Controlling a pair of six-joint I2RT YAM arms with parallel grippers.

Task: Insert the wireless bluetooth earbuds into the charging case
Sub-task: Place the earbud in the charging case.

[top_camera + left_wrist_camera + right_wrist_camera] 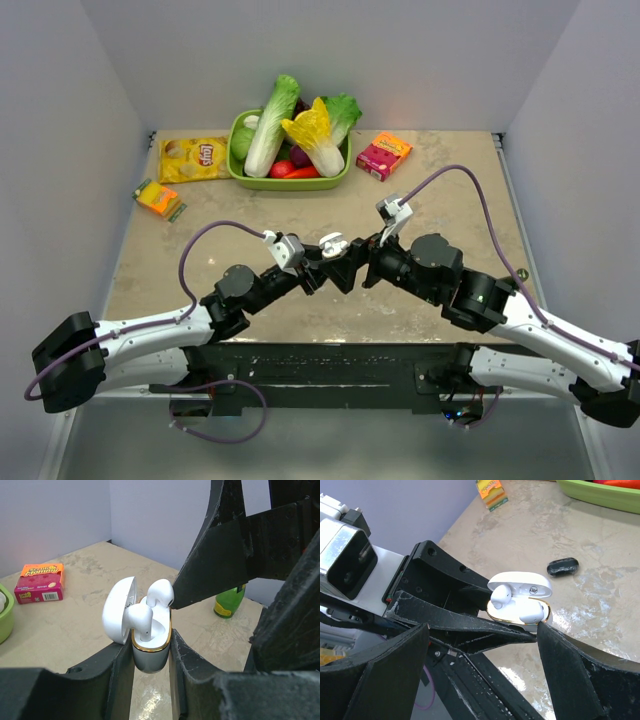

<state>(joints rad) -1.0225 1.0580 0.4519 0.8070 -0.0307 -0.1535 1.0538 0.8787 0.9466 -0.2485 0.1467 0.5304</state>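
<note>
- Our left pincer (151,650) was clamped tight on the charging case (150,661) at the centre of the left wrist view.
- The case stood open, with two earbuds (160,594) poking up from it.
- Our right pincer (485,630) gaped wide, holding nothing, just beside the case.

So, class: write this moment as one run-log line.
left gripper: shut on charging case | lid: open | earbuds: both in case | right gripper: open, beside case
</note>
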